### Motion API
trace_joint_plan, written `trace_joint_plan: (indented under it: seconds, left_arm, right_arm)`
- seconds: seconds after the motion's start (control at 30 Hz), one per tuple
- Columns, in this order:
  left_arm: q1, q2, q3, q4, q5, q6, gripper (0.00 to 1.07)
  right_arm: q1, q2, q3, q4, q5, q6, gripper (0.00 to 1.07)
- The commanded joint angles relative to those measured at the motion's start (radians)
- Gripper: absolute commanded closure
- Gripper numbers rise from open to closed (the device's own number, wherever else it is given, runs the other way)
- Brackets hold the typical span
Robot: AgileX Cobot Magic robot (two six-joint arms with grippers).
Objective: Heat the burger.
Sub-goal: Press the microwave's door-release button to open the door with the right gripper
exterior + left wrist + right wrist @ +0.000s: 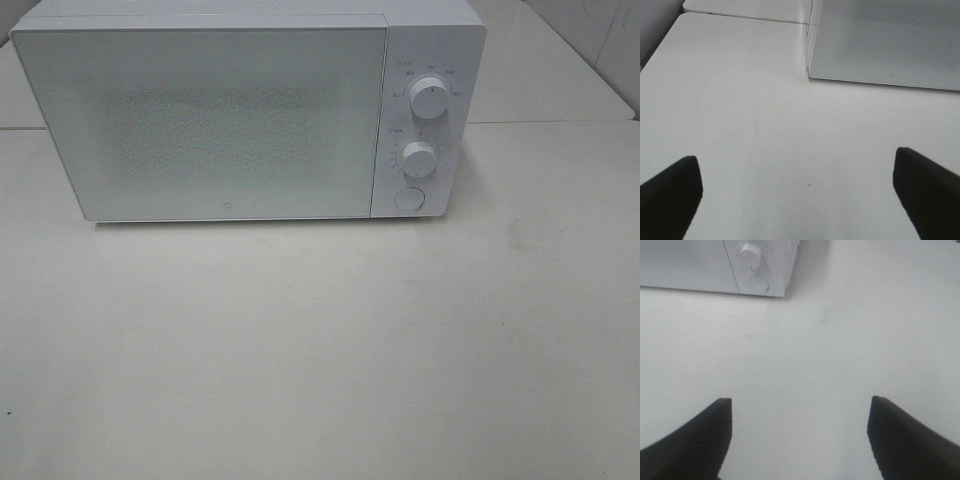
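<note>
At the far edge of the surface (300, 350) sits the shut microwave (200, 120); the burger is unseen, its direction untellable; left hand (795, 160) and right hand (800, 401) gape empty.

A white microwave (200, 120) stands on a white table (320, 350). Its door is closed and the frosted front is speckled with fine dots. The door's lower corner lies well ahead of the left gripper (795, 165). The control panel sits well ahead of the right gripper (800, 405). It has an upper knob (430, 100), a lower knob (419, 157) and a round button (408, 198) beneath. Small markings ring the knobs, possibly numbers, too small to read.
</note>
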Motion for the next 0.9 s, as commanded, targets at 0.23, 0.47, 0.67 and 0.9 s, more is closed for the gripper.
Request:
trace_joint_plan:
  seconds: [0.23,0.47,0.67,0.9]
  left_arm:
    - [0.0,-0.02,0.003,-0.004,-0.007,-0.006,0.11]
    - [0.0,-0.02,0.003,-0.004,-0.007,-0.006,0.11]
    - [0.0,-0.02,0.003,-0.004,-0.007,-0.006,0.11]
    - [0.0,-0.02,0.003,-0.004,-0.007,-0.006,0.11]
  right_arm:
    - [-0.004,0.215,0.011,0.002,-0.306,0.0,0.33]
    - [-0.004,0.339,0.011,0.002,-0.44,0.0,0.33]
    - [-0.004,0.47,0.011,0.002,-0.582,0.0,0.33]
    - [-0.004,0.638,0.011,0.002,-0.838,0.0,0.33]
